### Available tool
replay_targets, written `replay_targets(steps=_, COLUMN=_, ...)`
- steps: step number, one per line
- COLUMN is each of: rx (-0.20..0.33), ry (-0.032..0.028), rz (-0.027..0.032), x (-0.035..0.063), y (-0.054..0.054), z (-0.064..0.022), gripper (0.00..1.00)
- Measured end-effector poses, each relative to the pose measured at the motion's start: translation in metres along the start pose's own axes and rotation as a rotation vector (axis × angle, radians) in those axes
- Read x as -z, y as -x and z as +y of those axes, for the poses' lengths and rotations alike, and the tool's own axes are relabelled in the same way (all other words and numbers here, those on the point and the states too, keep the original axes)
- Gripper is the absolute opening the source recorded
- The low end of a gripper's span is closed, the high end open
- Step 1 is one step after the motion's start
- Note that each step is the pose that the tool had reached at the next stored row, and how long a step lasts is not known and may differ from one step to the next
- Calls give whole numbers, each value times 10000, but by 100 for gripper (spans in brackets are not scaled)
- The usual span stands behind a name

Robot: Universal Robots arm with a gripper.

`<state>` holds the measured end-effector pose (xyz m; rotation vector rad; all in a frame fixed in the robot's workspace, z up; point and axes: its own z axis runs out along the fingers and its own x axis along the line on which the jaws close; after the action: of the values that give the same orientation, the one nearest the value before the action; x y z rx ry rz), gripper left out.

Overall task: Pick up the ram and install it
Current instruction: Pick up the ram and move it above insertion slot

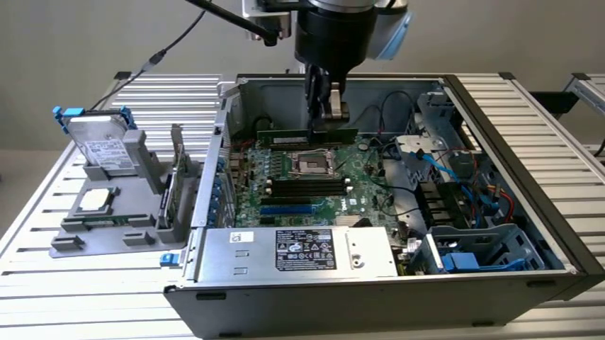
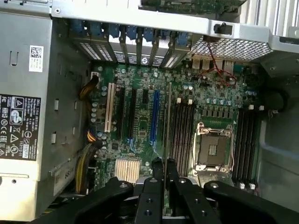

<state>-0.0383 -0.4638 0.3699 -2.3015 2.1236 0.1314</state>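
The ram (image 1: 280,134), a thin green stick, hangs level over the back of the motherboard (image 1: 364,180) inside the open computer case (image 1: 529,177). My gripper (image 1: 326,126) is shut on it near its middle, coming down from above. In the wrist view the ram (image 2: 167,126) shows edge-on as a thin line running out from between my fingertips (image 2: 154,175), above the board and alongside the black memory slots (image 2: 182,133). The CPU socket (image 1: 312,161) lies just below the held stick, and more black slots (image 1: 307,186) lie in front of it.
A silver power supply (image 1: 312,249) fills the case front. Cables and a drive cage (image 1: 472,248) crowd the exterior view's right. Outside, at the exterior view's left, a grey fixture (image 1: 104,234) holds a hard drive (image 1: 102,149), a processor (image 1: 95,200) and a taller green card (image 1: 176,173).
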Motion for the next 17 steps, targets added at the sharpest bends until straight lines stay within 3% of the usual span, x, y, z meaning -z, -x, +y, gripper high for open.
replay_targets(steps=4, rx=-2, ry=27, rz=-2, x=-72, y=125, z=-39, gripper=14)
replay_targets(steps=7, rx=-6, ry=79, rz=5, x=-113, y=201, z=-48, gripper=14)
replay_targets(steps=12, rx=-120, ry=213, rz=2, x=-166, y=218, z=-62, gripper=14)
replay_targets(steps=17, rx=-266, ry=219, rz=-1, x=-217, y=220, z=-113, gripper=14)
